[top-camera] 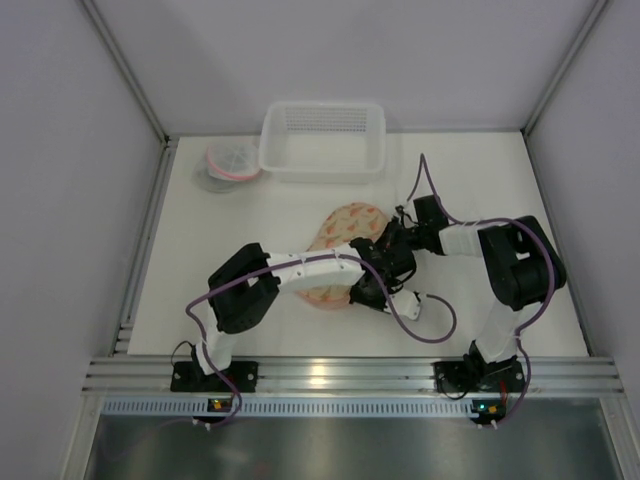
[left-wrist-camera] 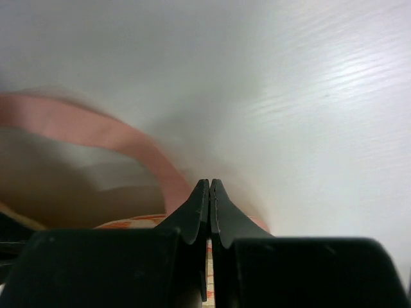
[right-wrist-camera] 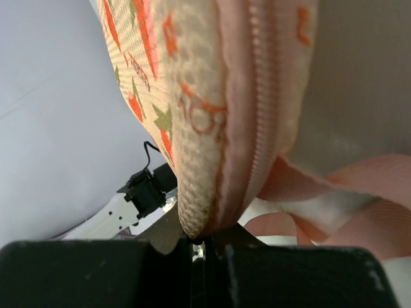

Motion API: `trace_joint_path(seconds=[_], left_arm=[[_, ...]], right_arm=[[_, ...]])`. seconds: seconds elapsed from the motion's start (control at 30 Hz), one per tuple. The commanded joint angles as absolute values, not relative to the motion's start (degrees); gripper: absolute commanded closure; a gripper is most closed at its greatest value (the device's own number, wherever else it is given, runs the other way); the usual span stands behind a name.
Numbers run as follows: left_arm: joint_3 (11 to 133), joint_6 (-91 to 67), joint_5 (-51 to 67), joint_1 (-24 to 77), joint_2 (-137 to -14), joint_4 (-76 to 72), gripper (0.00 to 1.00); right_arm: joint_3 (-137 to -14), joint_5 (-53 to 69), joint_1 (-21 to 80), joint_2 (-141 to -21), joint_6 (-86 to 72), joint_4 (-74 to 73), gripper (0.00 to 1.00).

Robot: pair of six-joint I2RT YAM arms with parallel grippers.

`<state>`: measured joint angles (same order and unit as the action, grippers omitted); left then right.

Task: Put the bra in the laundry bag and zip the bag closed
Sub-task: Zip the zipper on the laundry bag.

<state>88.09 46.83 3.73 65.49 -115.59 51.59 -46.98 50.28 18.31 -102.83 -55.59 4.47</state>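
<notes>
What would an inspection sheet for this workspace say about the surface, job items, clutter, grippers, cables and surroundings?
Surface: white table, no spills seen.
Job's things: patterned laundry bag at the table's centre, between both grippers; a pink strap beside it; bra not identifiable.
Clutter: white basket at the far edge; grey-and-pink bundle left of it.
Grippers: left gripper shut beside the strap, hold unclear; right gripper shut on the bag's zippered edge.
Cables: purple cables follow both arms; one loops onto the table near the right base.
Surroundings: white walls on three sides; metal rail at the near edge.
</notes>
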Motion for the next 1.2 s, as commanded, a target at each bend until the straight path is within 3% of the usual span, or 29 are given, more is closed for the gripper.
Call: trace_joint_path(seconds=[0.0,0.37,0.4,0.47,0.5,0.6,0.7,0.97,1.07,1.1,1.17], left_arm=[[85.4,41.9,13.2,66.5,-111.0,53.8,1.00],[82.6,36.0,17.6,66.3,-109.1,52.9,1.00],[83.3,35.5,17.4,66.0,-109.4,52.5,1.00],[85.5,35.1,16.3,65.0,-110.6,51.5,1.00],[86.1,35.2,15.7,64.8,-110.8,51.3,1.00],[88.6,35.5,14.2,64.1,-111.6,50.5,1.00],[90.5,35.8,12.9,63.6,-112.5,50.0,1.00],[93.7,32.9,10.1,63.1,-114.9,47.1,1.00],[95.0,31.9,8.8,63.1,-115.4,46.2,1.00],[95.3,31.7,8.8,63.1,-115.6,46.3,1.00],[95.5,31.4,9.2,63.1,-115.3,46.1,1.00]], right_arm=[[-50.1,50.0,18.0,-103.4,-54.7,5.5,1.00],[-55.2,51.1,17.2,-104.7,-49.5,1.7,0.99],[-55.8,52.2,17.2,-104.6,-48.7,0.7,0.80],[-58.2,52.6,17.1,-103.5,-44.5,-4.8,0.59],[-59.1,52.8,16.9,-103.0,-40.8,-7.6,0.43],[-63.3,52.9,16.4,-102.0,-31.3,-20.8,0.31],[-63.0,51.9,16.1,-99.7,-25.9,-28.0,0.26],[-51.3,55.4,18.0,-94.9,-33.1,-19.0,0.28],[-51.4,55.7,19.7,-95.5,-33.2,-18.8,0.36],[-51.5,55.8,20.0,-95.8,-33.2,-18.9,0.46],[-51.9,55.5,20.3,-96.6,-33.4,-18.8,0.57]])
